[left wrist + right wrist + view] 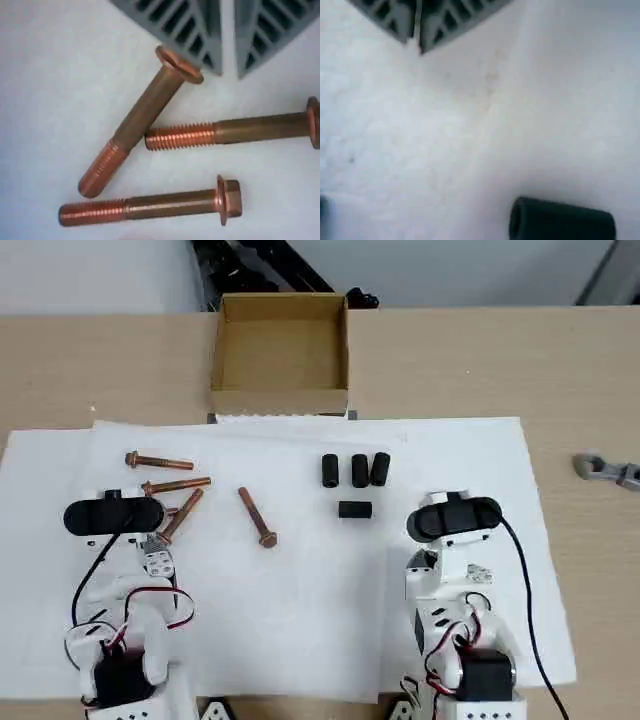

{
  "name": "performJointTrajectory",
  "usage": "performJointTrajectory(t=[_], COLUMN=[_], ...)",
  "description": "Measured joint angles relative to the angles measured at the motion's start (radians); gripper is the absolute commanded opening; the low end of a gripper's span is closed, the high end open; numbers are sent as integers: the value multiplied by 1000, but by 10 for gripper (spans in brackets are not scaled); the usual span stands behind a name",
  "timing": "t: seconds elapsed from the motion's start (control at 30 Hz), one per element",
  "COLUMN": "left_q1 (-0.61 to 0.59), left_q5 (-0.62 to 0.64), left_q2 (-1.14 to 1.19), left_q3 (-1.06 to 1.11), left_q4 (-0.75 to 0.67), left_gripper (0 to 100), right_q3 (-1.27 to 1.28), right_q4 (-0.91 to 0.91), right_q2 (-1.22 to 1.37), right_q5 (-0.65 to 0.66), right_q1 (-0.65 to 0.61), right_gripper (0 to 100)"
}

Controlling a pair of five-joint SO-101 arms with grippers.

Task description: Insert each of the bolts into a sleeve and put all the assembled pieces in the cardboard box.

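Four copper bolts lie on the white sheet: one (160, 461) far left, two (178, 484) (182, 515) beside the left arm (113, 516), one (258, 517) alone toward the middle. Three black sleeves (356, 470) stand in a row, and a fourth (355, 509) lies just in front of them. The open cardboard box (280, 390) sits beyond the sheet. My left gripper (227, 75) hangs shut and holds nothing, right above a bolt's head (180, 65). Two more bolts (235, 130) (150, 205) lie close by. My right gripper (415, 45) is shut over bare paper, a short way from a sleeve (562, 220).
The white sheet (300, 630) covers most of the wooden table in front of the arms. A small metal tool (605, 470) lies on the wood at the far right. The right arm (455, 517) stands just right of the lone sleeve.
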Motion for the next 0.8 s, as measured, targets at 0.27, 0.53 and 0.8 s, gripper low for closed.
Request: performJointTrajectory(t=[0.27, 0.53, 0.8], left_q1=[2, 2, 2], left_q5=[0, 0, 0], left_q2=[0, 0, 0], left_q3=[8, 8, 57], left_q4=[0, 0, 0], left_gripper=[5, 5, 5], right_q3=[0, 51, 57], right_q4=[0, 2, 2], right_q2=[0, 0, 0], right_q5=[0, 0, 0], right_q1=[0, 0, 0], right_gripper=[4, 4, 4])
